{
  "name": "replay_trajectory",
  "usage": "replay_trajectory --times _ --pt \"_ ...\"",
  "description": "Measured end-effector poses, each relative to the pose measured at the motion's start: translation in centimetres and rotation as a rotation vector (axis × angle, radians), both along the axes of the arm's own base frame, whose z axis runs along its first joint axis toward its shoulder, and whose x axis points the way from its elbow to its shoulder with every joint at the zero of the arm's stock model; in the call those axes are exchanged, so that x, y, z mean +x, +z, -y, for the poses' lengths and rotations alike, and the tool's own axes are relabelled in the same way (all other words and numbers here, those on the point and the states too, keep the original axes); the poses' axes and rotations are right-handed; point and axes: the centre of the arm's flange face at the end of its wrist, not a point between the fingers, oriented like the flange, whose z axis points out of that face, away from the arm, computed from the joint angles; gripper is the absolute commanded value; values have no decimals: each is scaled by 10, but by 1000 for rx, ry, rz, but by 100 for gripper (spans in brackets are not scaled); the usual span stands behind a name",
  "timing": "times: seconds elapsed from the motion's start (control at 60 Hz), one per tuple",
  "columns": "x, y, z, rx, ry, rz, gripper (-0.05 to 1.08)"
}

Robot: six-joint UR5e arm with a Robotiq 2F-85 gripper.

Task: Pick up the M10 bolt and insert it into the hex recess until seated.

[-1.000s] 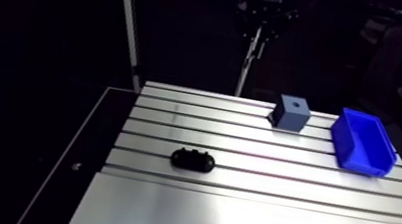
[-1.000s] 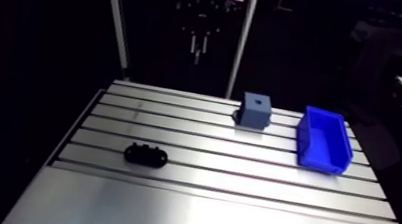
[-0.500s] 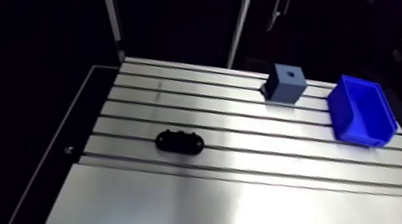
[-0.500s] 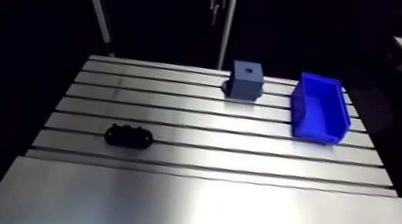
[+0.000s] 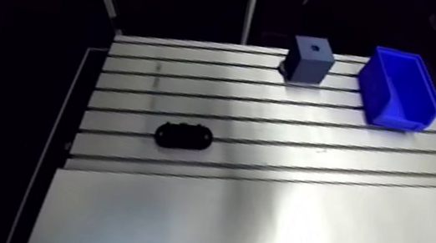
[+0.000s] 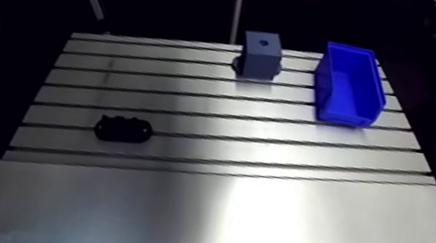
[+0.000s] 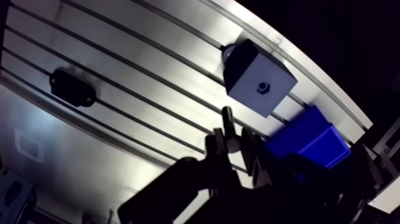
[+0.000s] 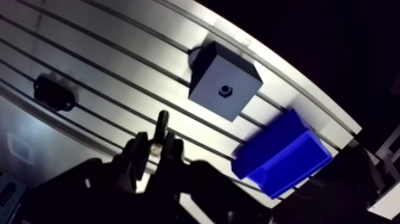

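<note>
Dark M10 bolt [image 8: 161,122]: head buried where the claw [image 8: 155,150] pinches it, only the shank shows. Blue plastic bin [image 7: 305,138] is half hidden behind the claw. Black oval part [image 5: 183,136] is too dark to read.

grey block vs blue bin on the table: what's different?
The grey block is a closed cube with a small hex recess on top; the blue bin is open-topped, nothing showing inside. The block is compact and squarish; the bin is longer and wider. Both stand upright, apart, at the far end of the table.
</note>
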Motion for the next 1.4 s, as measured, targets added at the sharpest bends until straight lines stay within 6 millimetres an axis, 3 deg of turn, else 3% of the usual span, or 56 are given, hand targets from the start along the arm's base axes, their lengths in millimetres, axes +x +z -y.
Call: replay_trajectory --times 0.6,1.4 --pt "-20 -21 -45 10 47 32 78" --pt "-31 -47 -54 60 133 55 77"
